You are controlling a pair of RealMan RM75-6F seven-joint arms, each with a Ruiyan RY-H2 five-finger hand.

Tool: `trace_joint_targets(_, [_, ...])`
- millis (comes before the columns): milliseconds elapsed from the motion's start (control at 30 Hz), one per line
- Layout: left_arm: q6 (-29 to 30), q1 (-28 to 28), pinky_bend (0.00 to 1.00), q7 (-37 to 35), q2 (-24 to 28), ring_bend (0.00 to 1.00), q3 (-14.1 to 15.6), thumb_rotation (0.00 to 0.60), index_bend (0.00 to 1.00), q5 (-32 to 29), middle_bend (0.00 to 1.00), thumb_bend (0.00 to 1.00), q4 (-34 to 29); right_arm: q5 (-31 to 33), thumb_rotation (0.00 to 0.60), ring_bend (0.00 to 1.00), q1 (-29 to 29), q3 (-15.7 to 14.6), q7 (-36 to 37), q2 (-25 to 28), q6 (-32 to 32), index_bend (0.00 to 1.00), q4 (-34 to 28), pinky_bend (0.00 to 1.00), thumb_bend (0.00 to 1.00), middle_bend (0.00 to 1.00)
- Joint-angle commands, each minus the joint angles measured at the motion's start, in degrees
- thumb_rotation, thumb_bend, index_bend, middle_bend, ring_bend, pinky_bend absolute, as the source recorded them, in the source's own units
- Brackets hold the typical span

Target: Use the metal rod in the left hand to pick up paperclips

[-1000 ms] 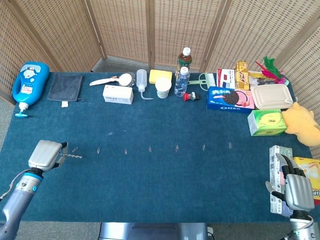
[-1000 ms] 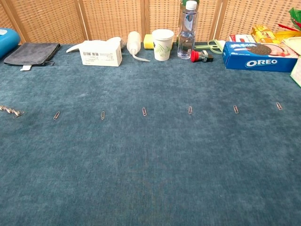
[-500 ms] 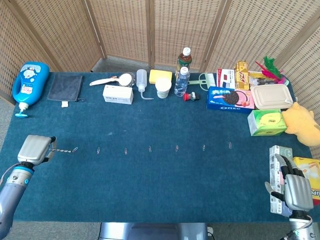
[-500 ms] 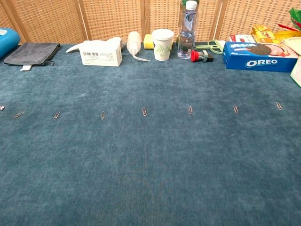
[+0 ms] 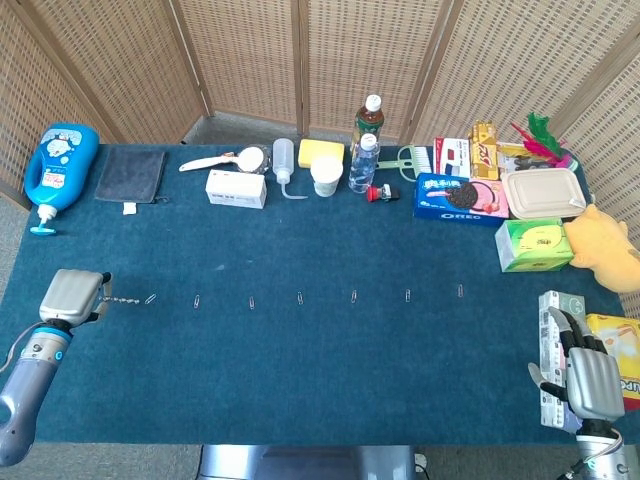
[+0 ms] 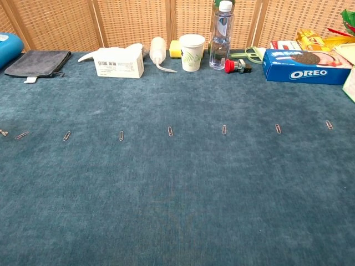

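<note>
My left hand sits at the table's left edge and grips a thin metal rod that points right. The rod's tip ends just short of the leftmost paperclip, which also lies at the far left in the chest view. Several more paperclips run in a row across the blue cloth, among them one, one and the rightmost. My right hand rests near the front right corner, fingers loosely apart, holding nothing.
Along the back stand a blue jug, grey pouch, white box, paper cup, bottles and an Oreo box. Snack boxes and a yellow plush toy crowd the right side.
My left hand drew back to the left with the rod, from over the leftmost paperclip to just left of it. The paperclips stayed put. My right hand barely moved.
</note>
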Motion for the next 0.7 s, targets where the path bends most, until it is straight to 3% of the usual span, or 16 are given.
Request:
trace_joint_targets(33, [-0.2, -0.3, 1.0, 0.1, -0.5, 1.0, -0.1, 0.6, 0.63, -0.1, 1.0, 0.69, 0.4, 0.1, 0.6, 0.15, 0.0, 0.0, -0.1, 0.1, 0.0, 0.09, -0.1, 0.26, 0.27, 0.18])
trace_joint_targets(700, [0.4, -1.3, 1.0, 0.6, -1.3, 1.0, -0.3, 0.6, 0.63, 0.7, 1.0, 0.69, -0.1, 0.4, 0.6, 0.15, -0.3, 0.2, -0.4, 0.4, 0.3, 0.09, -0.5, 0.26, 0.27, 0.19])
